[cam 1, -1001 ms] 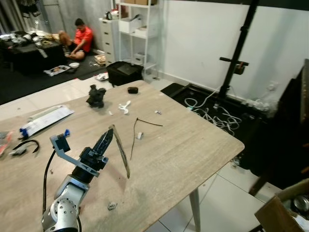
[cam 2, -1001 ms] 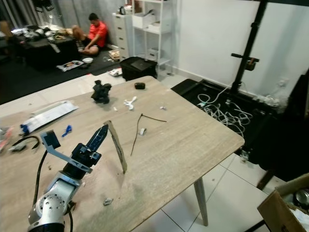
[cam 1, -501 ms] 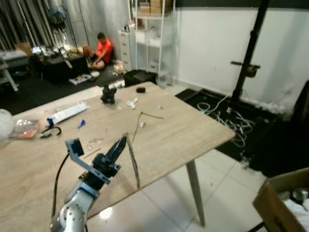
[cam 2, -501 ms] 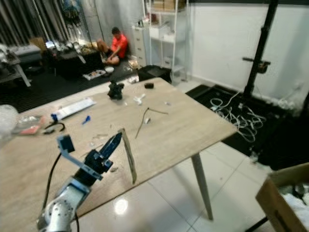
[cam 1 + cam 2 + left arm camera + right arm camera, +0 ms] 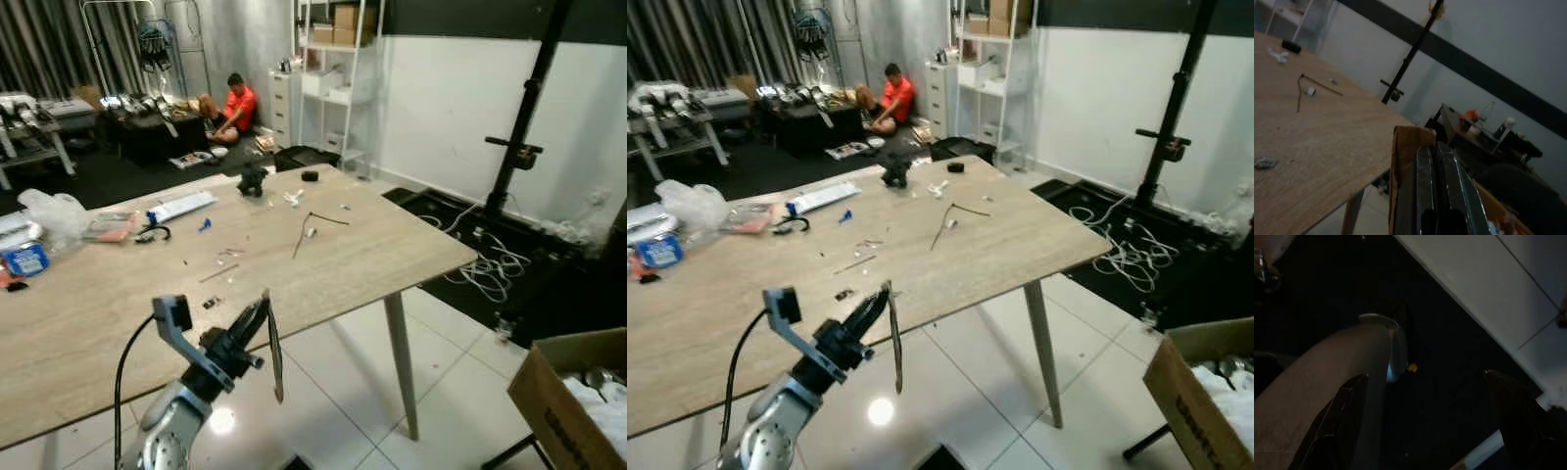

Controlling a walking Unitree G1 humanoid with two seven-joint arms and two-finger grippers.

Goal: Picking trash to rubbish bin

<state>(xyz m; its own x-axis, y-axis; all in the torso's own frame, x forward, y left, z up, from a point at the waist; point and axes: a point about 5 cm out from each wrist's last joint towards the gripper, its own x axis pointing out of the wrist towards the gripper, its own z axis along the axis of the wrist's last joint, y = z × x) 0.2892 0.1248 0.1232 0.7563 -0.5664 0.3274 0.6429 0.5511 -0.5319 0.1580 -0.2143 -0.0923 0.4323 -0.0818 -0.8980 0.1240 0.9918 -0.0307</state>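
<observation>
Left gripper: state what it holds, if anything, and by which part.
The left gripper is shut on a thin flat brown cardboard strip, pinched at its top end; the rest hangs down below the black fingers.

Head stereo pair looks down, sharing wooden table (image 5: 372,250); wrist views look along claws.

Head views: bright, even indoor light, sharp; lamp glare spot on floor tiles (image 5: 221,421). Left wrist view: dim, soft, near fingers (image 5: 1442,188) blurred. Right wrist view: very dark, murky
</observation>
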